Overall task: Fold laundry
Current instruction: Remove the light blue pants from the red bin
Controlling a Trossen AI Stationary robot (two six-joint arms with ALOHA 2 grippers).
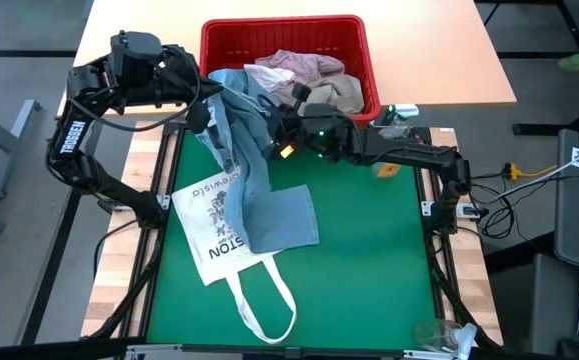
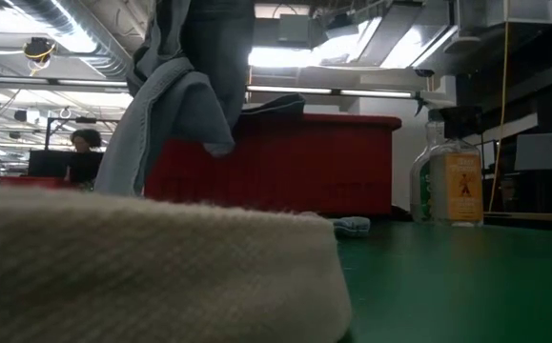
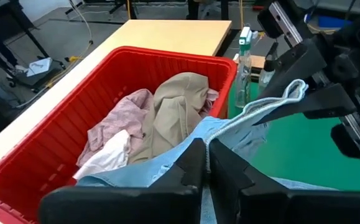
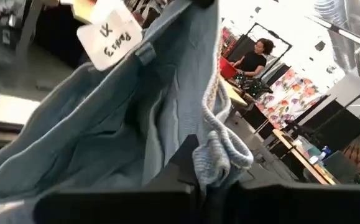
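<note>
Light blue denim jeans (image 1: pixel 269 205) are held up over the far half of the green mat (image 1: pixel 369 260). My left gripper (image 1: pixel 206 118) and my right gripper (image 1: pixel 277 130) are both shut on their raised part. They hang down in the low view (image 2: pixel 180 95), and their lower end lies on a printed white tote bag (image 1: pixel 209 215). A pale pink garment (image 3: pixel 120 121) and a tan cloth piece (image 3: pixel 176 109) lie in the red basket (image 1: pixel 284 22) behind. My left gripper pinches the raised denim (image 3: pixel 183 152) between its two shut fingers, slanting down from the table's left. The fingers hide the exact part. The cloth runs taut from there toward the other gripper. My right gripper pinches a frayed, whitish edge of the jeans (image 4: pixel 220 152) between its two fingers, coming level from the table's right. The edge bunches up at the fingers (image 3: pixel 285 93). The denim hangs below, its lower end resting on the tote bag.
The red basket stands at the mat's far edge, with a tan tabletop (image 1: pixel 439 50) behind it. A clear bottle (image 2: pixel 452 176) stands at the far right corner. The tote bag's handles (image 1: pixel 264 300) reach toward the near edge. A person (image 4: pixel 254 59) sits in the room beyond.
</note>
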